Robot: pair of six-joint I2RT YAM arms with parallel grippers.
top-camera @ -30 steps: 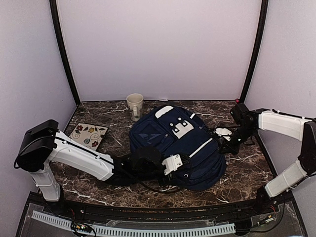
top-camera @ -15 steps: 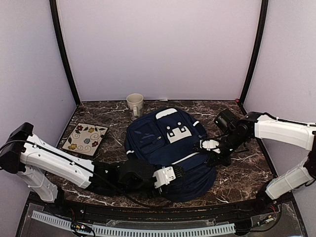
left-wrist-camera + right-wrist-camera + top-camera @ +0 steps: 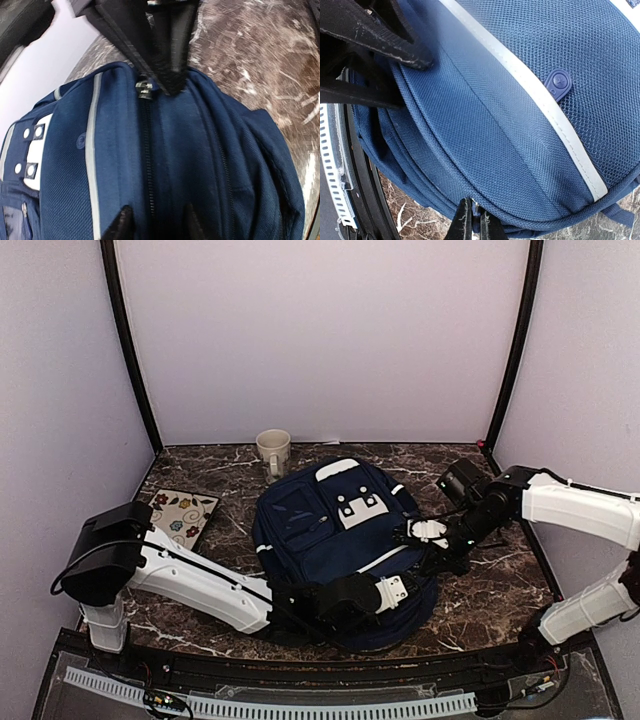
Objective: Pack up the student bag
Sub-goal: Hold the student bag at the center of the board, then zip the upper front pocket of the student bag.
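With the student bag (image 3: 335, 540) lying mid-bench (image 3: 500, 580) by the near edge, my right gripper (image 3: 472, 220) is pinched together on its right seam, I judge to steady it, while my left gripper (image 3: 157, 222) hangs with jaws apart astride the zip (image 3: 146, 150).

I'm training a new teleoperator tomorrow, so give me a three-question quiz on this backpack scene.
1. True or false: the mug stands on the table, outside the student bag.
2. Where are the right gripper's shut jaws? A) at the bag's right edge B) on the mug C) raised clear of everything.
3. What runs between the left gripper's open jaws in its wrist view?
Key: 1 true; 2 A; 3 the bag's zipper.
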